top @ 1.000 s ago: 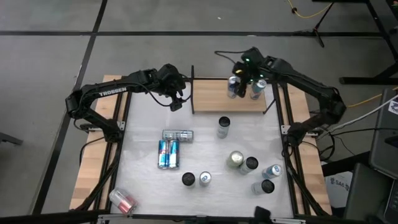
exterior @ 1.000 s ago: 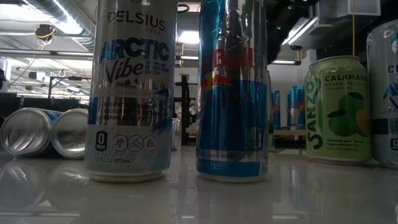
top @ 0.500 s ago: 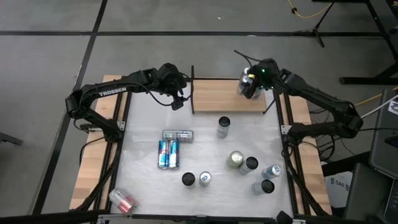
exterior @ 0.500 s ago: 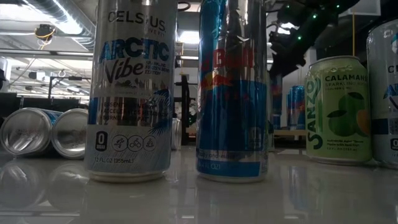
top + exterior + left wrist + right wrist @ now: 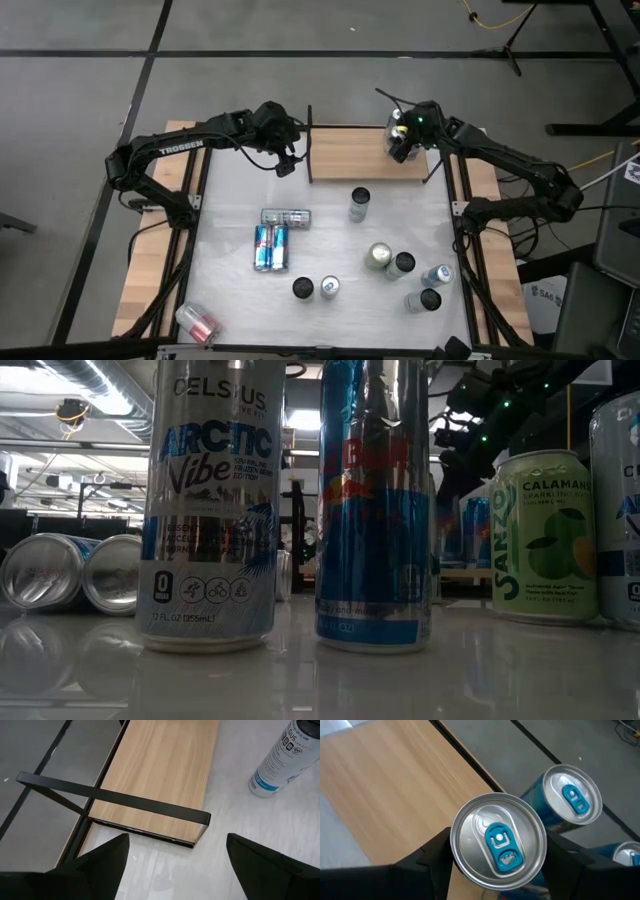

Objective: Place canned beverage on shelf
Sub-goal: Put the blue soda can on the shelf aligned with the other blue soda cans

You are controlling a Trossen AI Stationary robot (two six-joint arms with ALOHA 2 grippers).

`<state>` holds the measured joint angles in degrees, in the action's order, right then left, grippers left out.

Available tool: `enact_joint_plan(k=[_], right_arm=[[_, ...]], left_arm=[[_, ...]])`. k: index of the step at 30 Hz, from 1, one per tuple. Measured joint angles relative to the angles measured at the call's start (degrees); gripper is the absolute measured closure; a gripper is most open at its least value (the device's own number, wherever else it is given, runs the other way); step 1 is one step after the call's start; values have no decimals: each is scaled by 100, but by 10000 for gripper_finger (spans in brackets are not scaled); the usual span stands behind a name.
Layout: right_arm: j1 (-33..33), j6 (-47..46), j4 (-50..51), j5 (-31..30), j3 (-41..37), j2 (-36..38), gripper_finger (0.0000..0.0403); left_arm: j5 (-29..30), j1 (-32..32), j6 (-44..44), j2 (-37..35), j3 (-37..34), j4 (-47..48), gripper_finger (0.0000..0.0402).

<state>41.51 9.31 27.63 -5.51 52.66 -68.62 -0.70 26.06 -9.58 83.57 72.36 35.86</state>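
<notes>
The shelf (image 5: 350, 155) is a light wooden board with black uprights at the table's far edge; it also shows in the left wrist view (image 5: 160, 775) and the right wrist view (image 5: 380, 785). My right gripper (image 5: 403, 140) hovers over the shelf's right end, shut on a silver-topped can with a blue tab (image 5: 497, 840). Two more blue cans (image 5: 570, 795) stand upright just beyond it. My left gripper (image 5: 285, 165) waits open by the shelf's left upright (image 5: 115, 797), with nothing between its fingers. My right gripper pinches the can's upper side wall (image 5: 457, 857) between its two fingers (image 5: 432, 852), one on each side just below the rim. The fingers slant down from the table's right. The can stays upright, top up. The can itself hides its foot, so I cannot tell whether it rests on the board.
Several cans stand on the white table, among them a Celsius can (image 5: 360, 203) and a cluster at the near right (image 5: 400, 265). Others lie on their sides at the middle left (image 5: 270, 248) and near-left corner (image 5: 197, 322). Black frame rails edge the table.
My right gripper has gone toward the table's right edge and down over the shelf's right end, turning at the wrist as it went and carrying the can. It now covers the two cans that showed there. The dark arm has come into the low view's upper right.
</notes>
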Motion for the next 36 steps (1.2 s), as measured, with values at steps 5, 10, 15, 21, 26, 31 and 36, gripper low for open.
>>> enact_joint_plan(k=[5, 10, 15, 21, 26, 31, 36], right_arm=[[256, -4, -74, 335, 1, -77, 171], [368, 12, -74, 378, 2, -191, 171], [355, 17, -80, 411, 3, -212, 171], [354, 12, -77, 535, 4, -212, 171], [352, 12, -67, 537, 5, -212, 171], [352, 12, -64, 555, 7, -212, 171], [352, 12, -60, 555, 7, -212, 171]], left_arm=[[-1, 0, 1, 0, 0, 4, 77], [1, -1, -1, 0, 0, 6, 77], [0, 0, -1, 0, 0, 6, 77], [-1, 0, -1, 0, 2, 6, 77], [-1, 0, -1, 0, 0, 6, 77], [-1, -1, -1, 0, 2, 6, 77], [-1, 0, -1, 0, 0, 6, 77]])
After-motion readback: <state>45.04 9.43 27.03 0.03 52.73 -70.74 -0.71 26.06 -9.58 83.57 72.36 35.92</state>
